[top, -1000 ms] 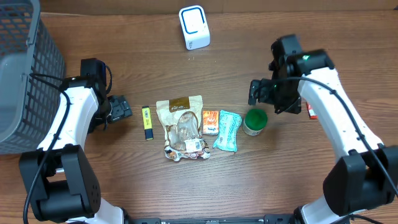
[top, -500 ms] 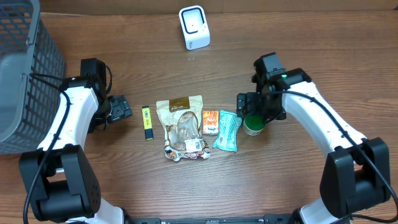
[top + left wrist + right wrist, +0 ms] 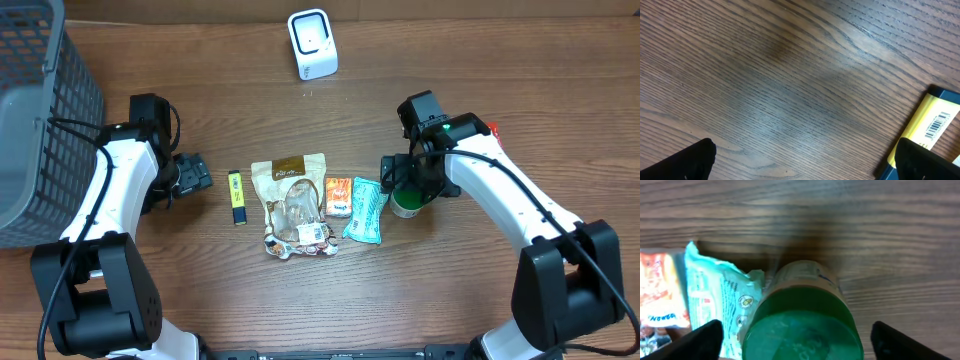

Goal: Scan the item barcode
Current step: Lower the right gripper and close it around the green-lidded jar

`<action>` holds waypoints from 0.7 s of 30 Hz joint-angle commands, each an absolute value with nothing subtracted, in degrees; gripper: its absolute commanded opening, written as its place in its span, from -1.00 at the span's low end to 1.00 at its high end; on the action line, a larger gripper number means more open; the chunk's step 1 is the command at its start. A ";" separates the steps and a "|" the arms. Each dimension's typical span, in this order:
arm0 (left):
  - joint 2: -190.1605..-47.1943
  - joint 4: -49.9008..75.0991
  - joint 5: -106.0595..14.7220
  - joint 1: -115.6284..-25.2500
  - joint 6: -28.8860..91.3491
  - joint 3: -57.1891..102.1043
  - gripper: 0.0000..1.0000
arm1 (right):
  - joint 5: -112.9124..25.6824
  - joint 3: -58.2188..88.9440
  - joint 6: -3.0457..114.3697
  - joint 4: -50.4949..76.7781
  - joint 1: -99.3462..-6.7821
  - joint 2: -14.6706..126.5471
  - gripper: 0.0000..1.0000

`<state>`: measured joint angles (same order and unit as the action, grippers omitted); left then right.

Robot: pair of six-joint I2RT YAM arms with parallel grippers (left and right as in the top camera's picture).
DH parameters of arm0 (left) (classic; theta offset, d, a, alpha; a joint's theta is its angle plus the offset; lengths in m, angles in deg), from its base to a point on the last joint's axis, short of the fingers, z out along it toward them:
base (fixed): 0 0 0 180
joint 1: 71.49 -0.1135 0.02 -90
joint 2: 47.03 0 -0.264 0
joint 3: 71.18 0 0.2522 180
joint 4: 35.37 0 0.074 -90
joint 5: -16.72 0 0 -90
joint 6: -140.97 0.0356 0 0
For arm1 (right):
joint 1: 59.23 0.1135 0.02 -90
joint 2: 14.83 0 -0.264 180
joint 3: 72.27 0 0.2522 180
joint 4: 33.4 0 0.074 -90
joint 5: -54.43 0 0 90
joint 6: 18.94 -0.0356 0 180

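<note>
A small jar with a green lid point(image 3: 408, 204) stands upright at the right end of a row of items. My right gripper point(image 3: 409, 186) hangs over it, open. In the right wrist view the lid point(image 3: 805, 327) fills the space between the black fingers point(image 3: 702, 341), with a small gap on each side of my right gripper point(image 3: 802, 342). The white barcode scanner point(image 3: 313, 43) stands at the back centre. My left gripper point(image 3: 192, 175) is open over bare wood, just left of a yellow item point(image 3: 236, 196). That yellow item's barcode point(image 3: 936, 125) shows beside my left gripper point(image 3: 805, 162).
A brown snack bag point(image 3: 293, 205), an orange packet point(image 3: 338, 196) and a teal packet point(image 3: 366, 210) lie between the yellow item and the jar. The teal packet point(image 3: 720, 297) touches the jar's left side. A grey basket point(image 3: 40, 110) stands at the far left. A red object point(image 3: 492, 128) peeks from behind the right arm.
My right arm has swung left and toward the front, bringing its gripper from beside the jar to over it. The left arm has not moved.
</note>
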<state>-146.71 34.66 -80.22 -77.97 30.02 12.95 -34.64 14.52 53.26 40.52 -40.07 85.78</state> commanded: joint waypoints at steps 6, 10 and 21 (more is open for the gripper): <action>-146.99 34.66 -80.77 -77.84 30.65 12.75 1.00 | -33.70 13.76 52.45 41.33 -39.79 88.43 0.36; -146.99 34.66 -80.77 -77.84 30.65 12.75 1.00 | -32.06 13.76 48.65 43.01 -40.49 88.43 0.31; -146.99 34.66 -80.77 -77.84 30.65 12.75 1.00 | -28.11 14.28 44.38 44.34 -44.31 88.43 0.39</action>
<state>-146.71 34.66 -80.22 -77.97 30.02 12.95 -32.09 14.24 44.56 44.41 -42.37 88.19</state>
